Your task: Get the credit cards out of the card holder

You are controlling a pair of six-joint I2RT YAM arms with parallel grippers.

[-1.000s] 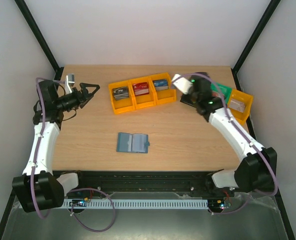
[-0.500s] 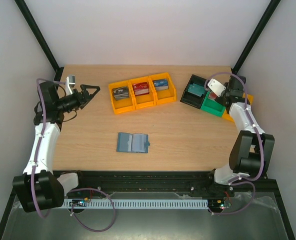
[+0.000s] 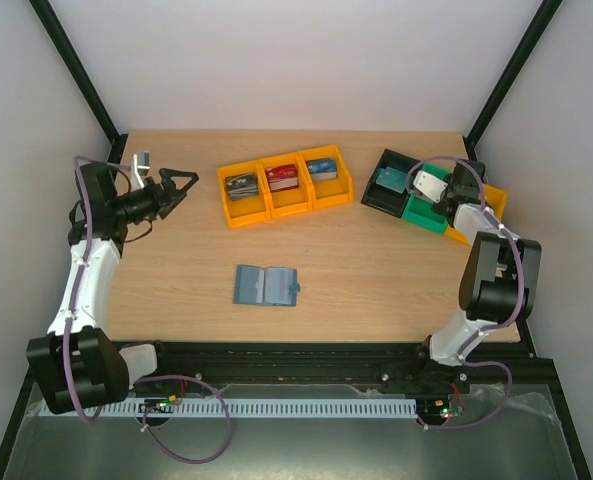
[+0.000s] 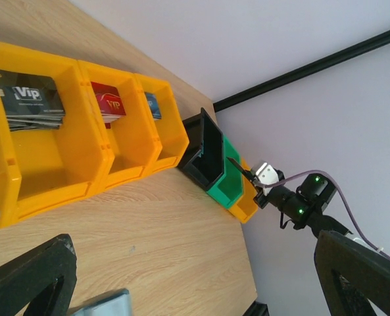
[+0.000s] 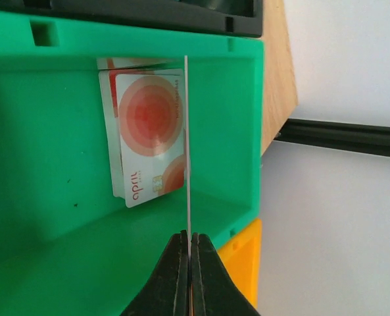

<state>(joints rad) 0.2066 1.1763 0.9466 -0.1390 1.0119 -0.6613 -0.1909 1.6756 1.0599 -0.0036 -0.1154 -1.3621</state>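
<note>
The teal-blue card holder [image 3: 266, 285] lies open on the table in front of both arms, with neither gripper near it. My right gripper [image 5: 190, 247] is shut on a thin credit card [image 5: 187, 145], seen edge-on. It holds the card above the green bin [image 5: 50, 250], where a red-and-white card [image 5: 148, 135] lies on others. In the top view the right gripper [image 3: 416, 186] is at the far right over that green bin [image 3: 428, 212]. My left gripper [image 3: 181, 184] hovers open and empty at the far left, its fingers [image 4: 24, 280] spread wide.
Three joined yellow bins [image 3: 246, 215] at the back centre each hold a stack of cards [image 3: 282, 178]. A black bin [image 3: 374, 195] and another yellow bin [image 3: 488, 205] flank the green one. The table's right edge runs close beside them.
The right arm has swung right with its card, from beside the yellow bins to above the green bin. The left arm and the card holder have not moved.
</note>
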